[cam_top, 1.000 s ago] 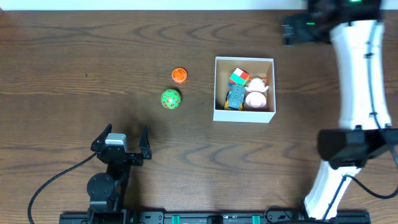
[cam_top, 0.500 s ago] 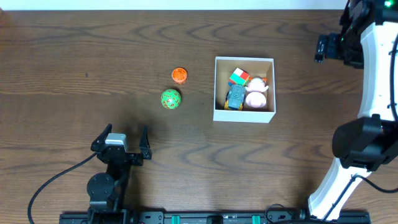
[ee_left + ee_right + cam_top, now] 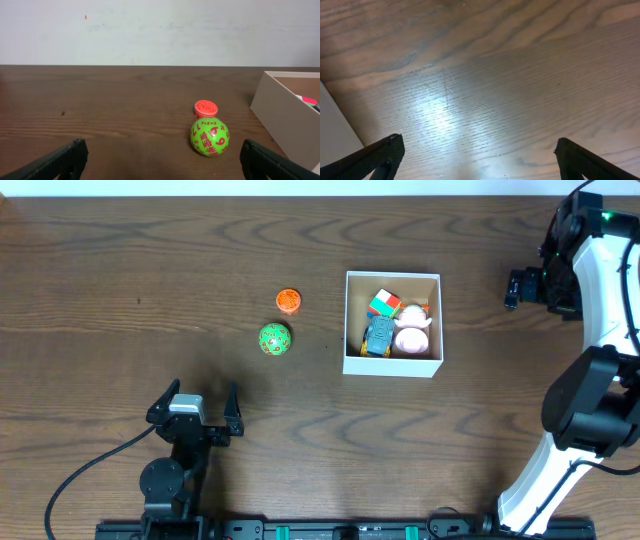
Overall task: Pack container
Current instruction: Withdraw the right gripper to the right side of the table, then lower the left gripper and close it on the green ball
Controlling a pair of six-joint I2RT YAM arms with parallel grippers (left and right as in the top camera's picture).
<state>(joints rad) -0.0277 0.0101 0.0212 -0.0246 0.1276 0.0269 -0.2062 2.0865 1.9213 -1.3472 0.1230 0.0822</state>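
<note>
The container (image 3: 392,366), a white-walled square box, stands right of the table's middle. It holds a multicoloured cube (image 3: 384,304), a blue toy car (image 3: 380,336) and a pink-and-white toy (image 3: 411,336). A green ball with red numbers (image 3: 275,339) and a small orange cap (image 3: 288,301) lie left of it. My left gripper (image 3: 198,396) is open and empty near the front edge. In the left wrist view (image 3: 162,160) it faces the ball (image 3: 209,137), the cap (image 3: 206,107) and the container's wall (image 3: 280,112). My right gripper (image 3: 520,286) hangs open and empty right of the container, over bare wood in its wrist view (image 3: 480,155).
The dark wooden table (image 3: 120,270) runs to a pale wall at the back (image 3: 160,30). The white right arm (image 3: 600,290) stretches along the table's right side. A black cable (image 3: 80,475) trails from beside the left gripper.
My right arm has swung from the back edge behind the container to the right and then toward the front. The left arm and the toys have not moved.
</note>
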